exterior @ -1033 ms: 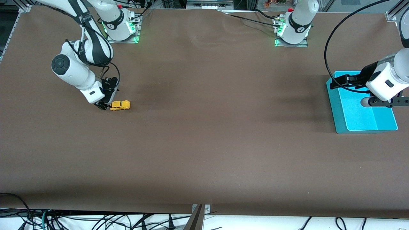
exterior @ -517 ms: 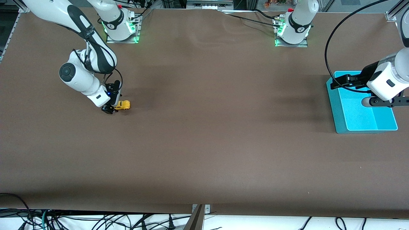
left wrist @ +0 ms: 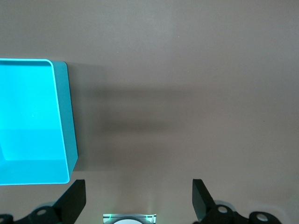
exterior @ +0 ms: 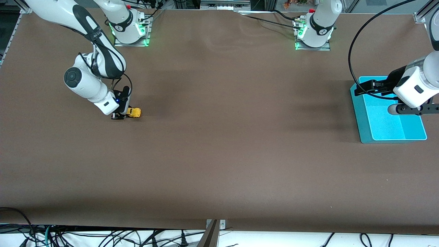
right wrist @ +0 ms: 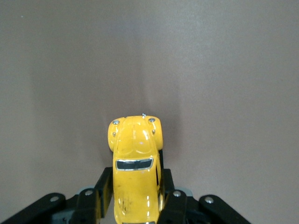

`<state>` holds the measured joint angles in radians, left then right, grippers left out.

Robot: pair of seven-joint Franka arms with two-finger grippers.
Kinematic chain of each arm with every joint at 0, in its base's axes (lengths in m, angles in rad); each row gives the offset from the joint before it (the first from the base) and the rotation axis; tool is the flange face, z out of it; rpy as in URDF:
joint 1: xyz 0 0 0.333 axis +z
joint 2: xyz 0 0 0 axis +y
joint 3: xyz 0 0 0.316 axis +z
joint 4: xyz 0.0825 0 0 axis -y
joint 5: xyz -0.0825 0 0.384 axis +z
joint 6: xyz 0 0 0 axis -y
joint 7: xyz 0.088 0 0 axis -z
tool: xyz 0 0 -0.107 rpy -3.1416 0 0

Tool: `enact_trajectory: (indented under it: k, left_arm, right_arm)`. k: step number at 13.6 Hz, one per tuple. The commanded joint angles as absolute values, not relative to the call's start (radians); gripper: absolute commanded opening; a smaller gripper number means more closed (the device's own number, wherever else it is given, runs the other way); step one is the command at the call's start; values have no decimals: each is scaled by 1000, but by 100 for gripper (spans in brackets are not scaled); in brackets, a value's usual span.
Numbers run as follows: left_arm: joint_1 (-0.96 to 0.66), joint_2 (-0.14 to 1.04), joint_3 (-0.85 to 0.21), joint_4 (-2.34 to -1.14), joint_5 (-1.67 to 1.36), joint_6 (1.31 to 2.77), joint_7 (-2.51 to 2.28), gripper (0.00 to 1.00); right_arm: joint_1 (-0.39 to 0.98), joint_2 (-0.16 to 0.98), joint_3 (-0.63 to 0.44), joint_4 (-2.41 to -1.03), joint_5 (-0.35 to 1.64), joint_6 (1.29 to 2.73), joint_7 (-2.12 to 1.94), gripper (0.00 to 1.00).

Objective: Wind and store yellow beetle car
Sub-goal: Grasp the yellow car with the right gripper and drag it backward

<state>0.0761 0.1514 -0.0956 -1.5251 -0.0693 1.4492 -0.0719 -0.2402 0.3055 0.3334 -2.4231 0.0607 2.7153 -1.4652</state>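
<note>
Since a second ago the right gripper has lowered and closed on the car, which sits on the matte brown table toward the right arm's end. From the front, the left gripper waits over the glossy cyan tray. Left wrist: its fingers stand wide apart, holding nothing. Right wrist: black fingers clamp the rounded, shiny yellow car by its sides

Turquoise tray on brown table at left arm's end, shallow, open-topped. Tangled cables along table edge nearest front camera.
</note>
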Motion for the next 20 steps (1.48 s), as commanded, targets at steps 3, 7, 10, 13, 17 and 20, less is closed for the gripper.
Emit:
enact_trajectory:
  k: [3, 7, 10, 13, 17, 20]
  left_arm:
    - [74, 156, -103, -1500, -51, 1425, -64, 100]
    - [69, 158, -104, -1500, -55, 1427, -64, 100]
    - [71, 158, -104, -1499, -57, 1427, -60, 100]
    - [66, 161, -104, -1474, -57, 1427, -58, 100]
    - [61, 163, -104, -1468, -57, 1427, -58, 100]
    - [61, 164, -104, -1465, -57, 1427, -54, 100]
  right_arm:
    - [-244, 333, 370, -2410, 52, 2733, -1512, 17]
    - [-238, 373, 368, -2379, 54, 2756, -1609, 19]
    - [-244, 368, 357, -2384, 57, 2777, -1658, 19]
    - [-261, 368, 301, -2388, 60, 2775, -1754, 21]
    - [-307, 368, 212, -2388, 63, 2752, -1879, 22]
    - [-368, 376, 157, -2387, 63, 2752, -1942, 22]
